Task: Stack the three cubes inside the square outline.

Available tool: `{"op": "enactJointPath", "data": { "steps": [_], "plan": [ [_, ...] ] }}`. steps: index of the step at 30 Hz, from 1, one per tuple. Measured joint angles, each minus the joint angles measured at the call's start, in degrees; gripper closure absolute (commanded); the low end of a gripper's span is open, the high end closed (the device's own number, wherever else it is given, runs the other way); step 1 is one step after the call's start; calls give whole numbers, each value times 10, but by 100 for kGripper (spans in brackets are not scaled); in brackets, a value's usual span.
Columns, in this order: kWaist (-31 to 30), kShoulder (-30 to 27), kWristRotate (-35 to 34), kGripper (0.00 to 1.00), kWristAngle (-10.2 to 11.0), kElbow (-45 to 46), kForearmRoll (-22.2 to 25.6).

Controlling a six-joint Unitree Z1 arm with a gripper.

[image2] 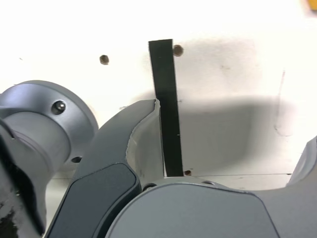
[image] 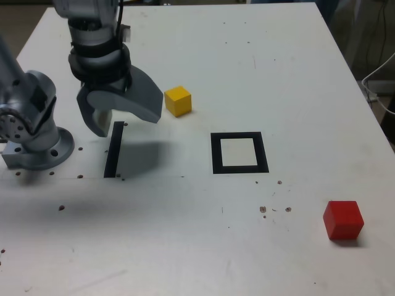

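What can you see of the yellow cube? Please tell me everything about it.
The yellow cube is a small solid block, plain yellow, with a matte look and sharp edges. It sits flat on the white table, turned slightly askew. It lies apart from the square outline, and the open gripper hangs beside it without touching. Only a corner of it shows in the wrist view.

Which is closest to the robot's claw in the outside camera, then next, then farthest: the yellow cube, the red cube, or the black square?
Measured from the gripper in the exterior view:
1. Yellow cube: just to the gripper's right in that view.
2. Square outline: mid-table, farther right and nearer the camera.
3. Red cube: far right, near the table's front edge.
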Motion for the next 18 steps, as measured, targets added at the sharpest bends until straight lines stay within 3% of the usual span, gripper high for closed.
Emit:
{"op": "enactJointPath", "data": {
  "steps": [7,12,18],
  "plan": [
    [0,0,0,0,-1,0,-30],
    [0,0,0,0,10,1,-14],
    [-1,0,3,0,-32,-2,6]
  ]
}}
